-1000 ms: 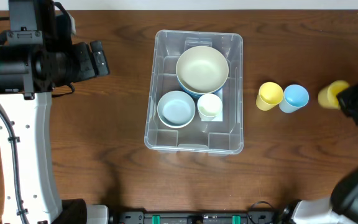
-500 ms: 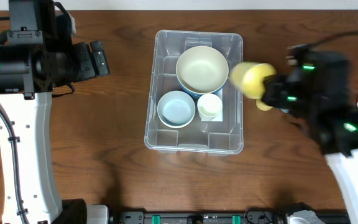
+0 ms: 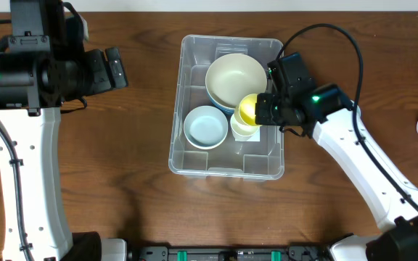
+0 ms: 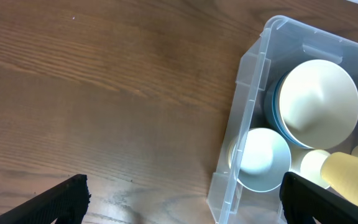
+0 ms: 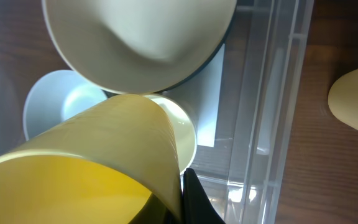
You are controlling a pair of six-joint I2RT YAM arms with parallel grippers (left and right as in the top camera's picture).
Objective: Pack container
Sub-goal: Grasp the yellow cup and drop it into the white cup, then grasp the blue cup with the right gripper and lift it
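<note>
Yellow cup (image 3: pixel 247 109) sits tight in your right gripper (image 3: pixel 267 112), tipped a bit, just above the small cream cup (image 3: pixel 243 130) inside the clear container (image 3: pixel 178 109) mid-table. Straight down looks right. Your left gripper (image 4: pixel 188 200) hangs wide apart, far off left.

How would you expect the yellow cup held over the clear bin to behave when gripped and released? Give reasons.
The yellow cup looks like smooth, thin plastic, so probably light and somewhat slippery in the right gripper. It is round and held tilted over the container, so if released it may roll or tip rather than land upright.
</note>
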